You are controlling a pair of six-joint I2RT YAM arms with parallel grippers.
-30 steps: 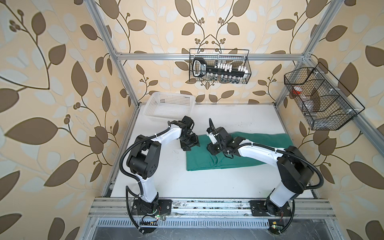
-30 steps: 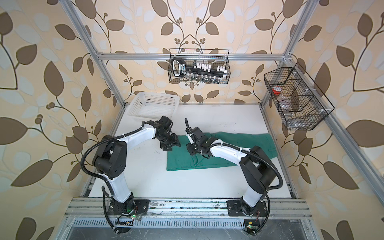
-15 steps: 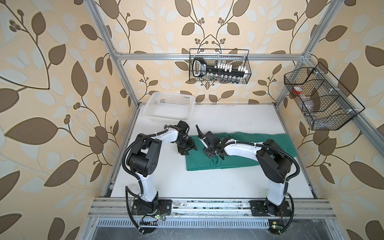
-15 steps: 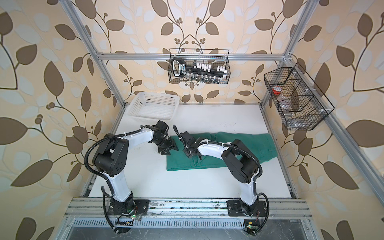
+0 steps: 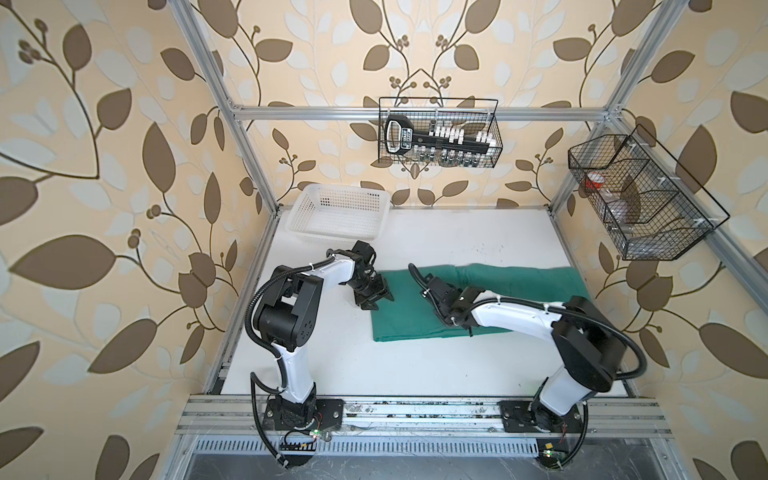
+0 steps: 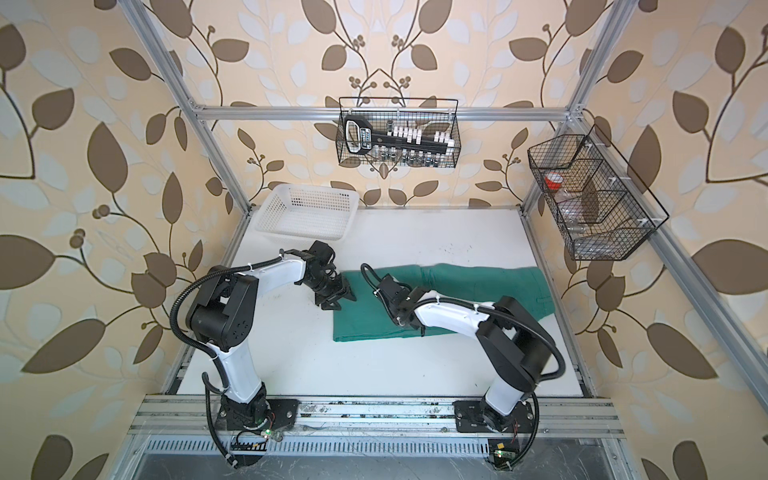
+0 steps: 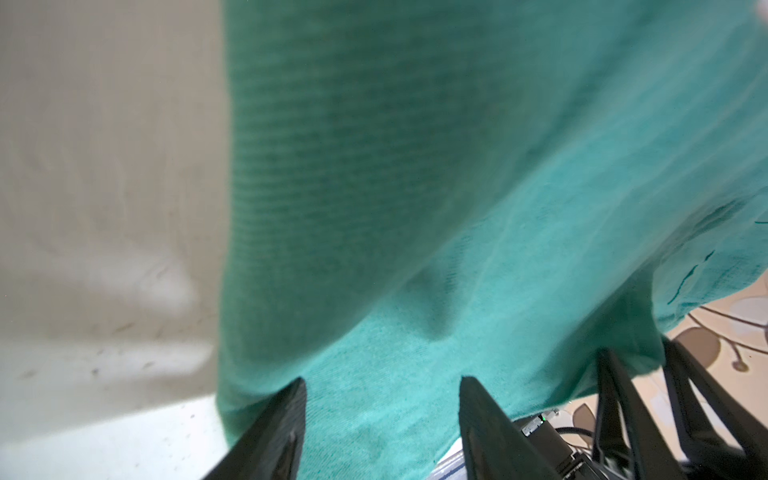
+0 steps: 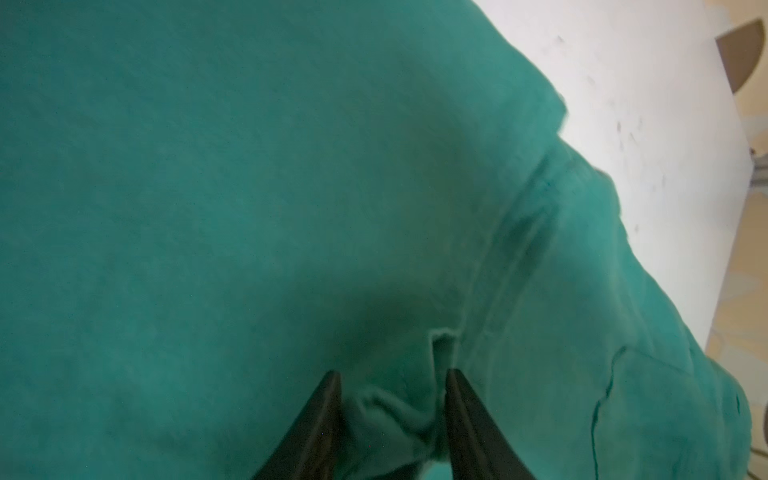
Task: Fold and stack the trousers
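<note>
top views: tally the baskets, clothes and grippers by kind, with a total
white perforated plastic basket: 1
black wire baskets: 2
teal-green trousers: 1
grippers: 2, the left gripper and the right gripper
total: 6

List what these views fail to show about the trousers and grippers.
- Right gripper: tips hidden under its own wrist in both top views; wrist view shows cloth bunched between the jaws, grip unclear.
- Trousers: middle covered by the right arm in both top views.
- Left wrist view: cloth blurred.
</note>
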